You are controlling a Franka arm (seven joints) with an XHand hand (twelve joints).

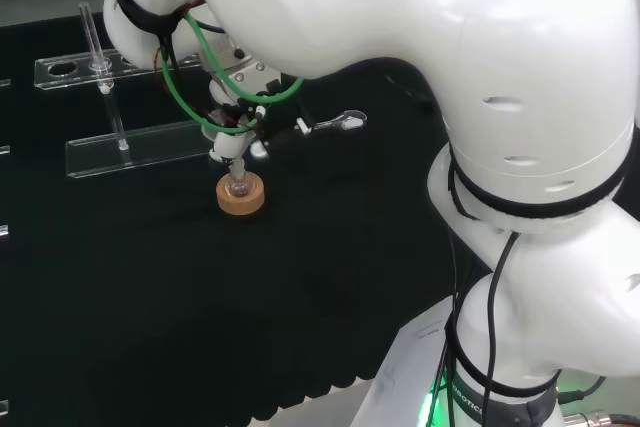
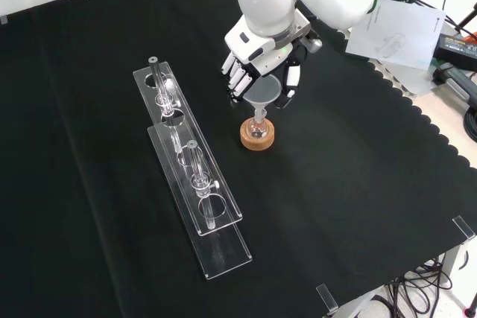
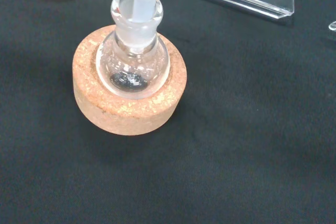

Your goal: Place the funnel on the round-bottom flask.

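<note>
A small clear round-bottom flask (image 2: 258, 130) stands upright in a cork ring (image 2: 258, 139) near the middle of the cloth. A translucent white funnel (image 2: 266, 94) sits directly over it, and in the wrist view the funnel's stem (image 3: 143, 4) reaches down into the flask's neck (image 3: 135, 23). The hand (image 2: 257, 65) comes down from above with fingers (image 2: 237, 80) on one side of the funnel's cone and the thumb (image 2: 292, 78) on the other, pinching it. In the head view the hand (image 1: 232, 135) hangs just above the flask (image 1: 239, 185) and cork ring (image 1: 241, 201).
Two long clear racks (image 2: 195, 184) with glass tubes lie to the left of the flask in the front view. A small clear fingertip of the hand sticks out to the right in the head view. Papers (image 2: 402, 31) lie off the cloth's upper right edge.
</note>
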